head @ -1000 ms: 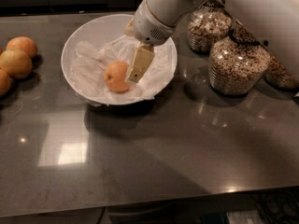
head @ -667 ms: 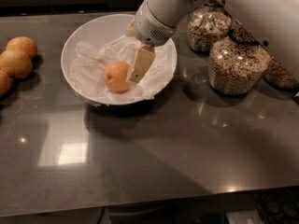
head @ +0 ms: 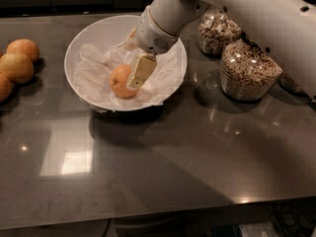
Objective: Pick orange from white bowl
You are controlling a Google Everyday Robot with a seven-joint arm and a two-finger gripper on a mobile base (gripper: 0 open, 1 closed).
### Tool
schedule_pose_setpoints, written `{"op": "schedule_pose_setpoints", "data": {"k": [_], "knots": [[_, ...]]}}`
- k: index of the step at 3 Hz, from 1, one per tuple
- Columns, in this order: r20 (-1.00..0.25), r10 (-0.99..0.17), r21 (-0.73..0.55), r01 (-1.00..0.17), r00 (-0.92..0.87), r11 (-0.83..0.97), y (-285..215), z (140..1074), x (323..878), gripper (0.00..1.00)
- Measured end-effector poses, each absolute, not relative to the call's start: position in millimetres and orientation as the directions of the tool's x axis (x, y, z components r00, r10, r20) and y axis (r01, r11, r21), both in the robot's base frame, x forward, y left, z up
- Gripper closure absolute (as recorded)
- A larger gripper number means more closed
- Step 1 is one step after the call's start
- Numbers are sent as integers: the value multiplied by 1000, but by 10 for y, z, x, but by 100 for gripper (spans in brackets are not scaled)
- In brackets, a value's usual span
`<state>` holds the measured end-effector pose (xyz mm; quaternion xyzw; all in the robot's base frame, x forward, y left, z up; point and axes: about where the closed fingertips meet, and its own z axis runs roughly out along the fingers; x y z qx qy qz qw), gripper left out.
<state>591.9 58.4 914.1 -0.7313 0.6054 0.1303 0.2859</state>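
With open countertop (head: 158,172) nearest, the orange (head: 120,81) sits mid white bowl (head: 101,33) on crinkled lining. The gripper (head: 140,73) is low at its right flank, touching; can't tell if it's clamped. Likely step: grasp. Next: lift straight up past the rim. Cereal jars (head: 247,70) crowd the right rear; loose oranges (head: 17,63) lie far left.

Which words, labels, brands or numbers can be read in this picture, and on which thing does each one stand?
There is no readable text.
The white bowl, the orange in it, the glass jars and the loose oranges bear no visible writing.
The gripper, down in the bowl against the orange, shows no label either.
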Motion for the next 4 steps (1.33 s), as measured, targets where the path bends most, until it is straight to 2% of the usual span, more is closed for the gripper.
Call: {"op": "schedule_pose_setpoints", "data": {"k": [4], "knots": [[-576,-771,-219,-960,271,-174,759,8681,6026,27]]}}
